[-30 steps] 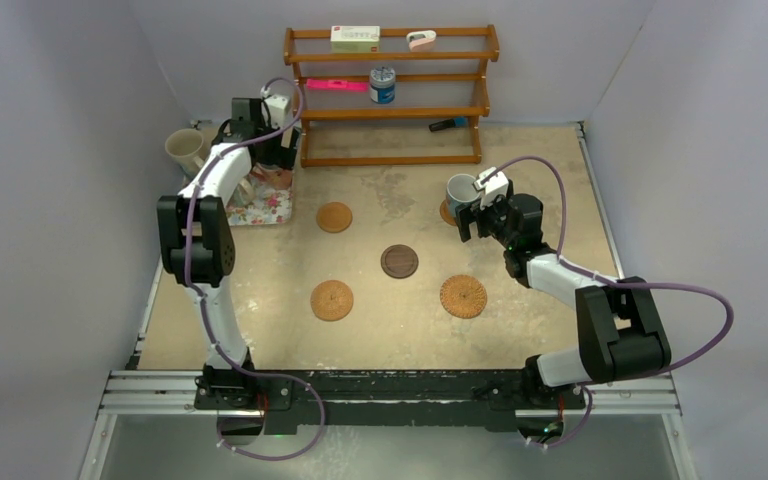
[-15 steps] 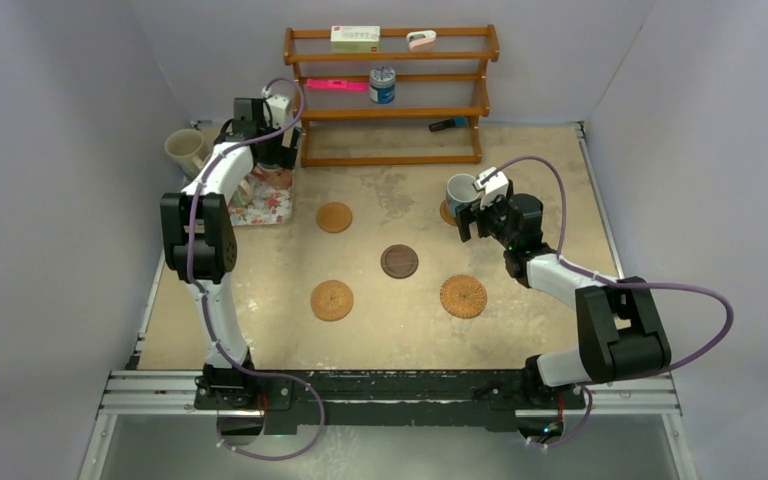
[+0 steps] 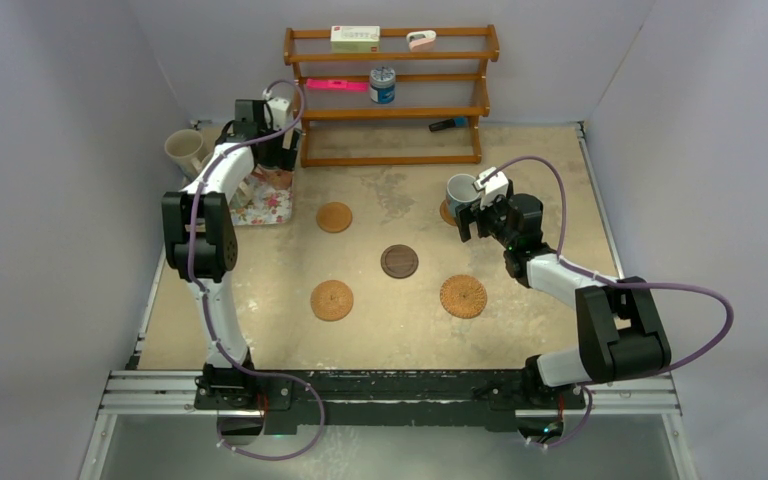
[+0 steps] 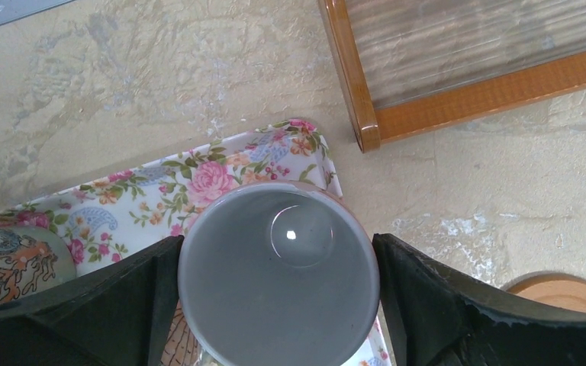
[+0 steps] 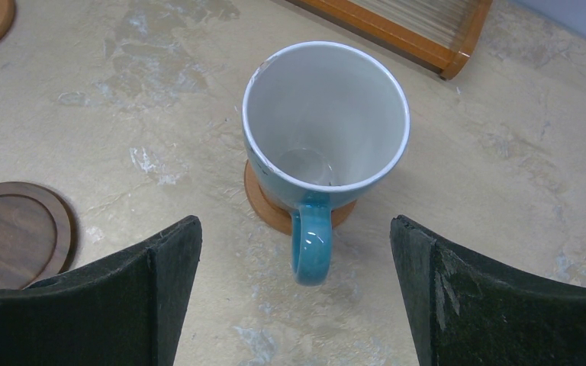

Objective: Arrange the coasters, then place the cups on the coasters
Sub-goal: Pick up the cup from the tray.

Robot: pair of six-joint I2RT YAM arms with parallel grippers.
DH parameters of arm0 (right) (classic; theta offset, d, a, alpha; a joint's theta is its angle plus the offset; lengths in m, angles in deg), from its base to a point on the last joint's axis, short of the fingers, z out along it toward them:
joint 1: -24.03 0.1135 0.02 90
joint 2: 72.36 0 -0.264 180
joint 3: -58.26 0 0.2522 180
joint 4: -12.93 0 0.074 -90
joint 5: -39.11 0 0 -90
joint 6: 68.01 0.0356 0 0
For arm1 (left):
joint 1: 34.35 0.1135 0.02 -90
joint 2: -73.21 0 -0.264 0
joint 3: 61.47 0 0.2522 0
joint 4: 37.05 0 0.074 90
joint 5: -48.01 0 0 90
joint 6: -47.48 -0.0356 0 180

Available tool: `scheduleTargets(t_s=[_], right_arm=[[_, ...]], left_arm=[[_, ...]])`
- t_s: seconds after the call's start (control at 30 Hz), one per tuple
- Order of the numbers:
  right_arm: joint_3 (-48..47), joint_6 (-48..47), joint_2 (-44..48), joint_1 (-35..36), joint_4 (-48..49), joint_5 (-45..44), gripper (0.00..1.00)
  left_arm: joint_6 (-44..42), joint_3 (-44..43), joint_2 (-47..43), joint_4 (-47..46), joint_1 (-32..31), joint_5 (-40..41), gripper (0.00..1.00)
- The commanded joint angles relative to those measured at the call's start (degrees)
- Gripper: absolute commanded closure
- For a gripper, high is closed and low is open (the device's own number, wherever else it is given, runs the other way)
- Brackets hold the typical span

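Note:
On the floral tray [image 4: 160,191] stands an orange-brown cup [image 4: 278,267] with a grey inside, seen from above. My left gripper [image 4: 277,244] is closing on it, one finger against each side of the rim. A light blue cup [image 5: 326,114] stands on a tan coaster [image 5: 275,210], its handle pointing at my right gripper [image 5: 294,229]. That gripper is open, just short of the cup. Bare coasters lie on the table: tan ones [image 3: 335,217] [image 3: 331,300] [image 3: 463,296] and a dark brown one [image 3: 399,261].
A wooden shelf rack [image 3: 390,95] stands at the back, close to the right of the left gripper [image 3: 278,160]. A cream cup [image 3: 184,150] sits at the far left. A patterned cup [image 4: 8,263] shares the tray.
The left jaws have come in against the cup on the tray, and the left arm has shifted slightly. The right arm has not moved.

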Motion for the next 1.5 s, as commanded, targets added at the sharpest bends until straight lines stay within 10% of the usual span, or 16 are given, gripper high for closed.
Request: scheduleTargets(t_s=[0.0, 1.07, 1.47], right_arm=[[-2.3, -0.6, -0.6, -0.1, 0.7, 0.1, 0.06], [-2.3, -0.7, -0.6, -0.1, 0.7, 0.0, 0.06], [-2.3, -0.7, -0.6, -0.1, 0.7, 0.0, 0.06]], left_arm=[[2.2, -1.0, 0.2, 2.0, 0.9, -0.9, 0.11], [6.6, -1.9, -8.9, -0.5, 0.0, -5.5, 0.98], [6.9, 0.3, -12.1, -0.2, -4.7, -5.0, 1.0]])
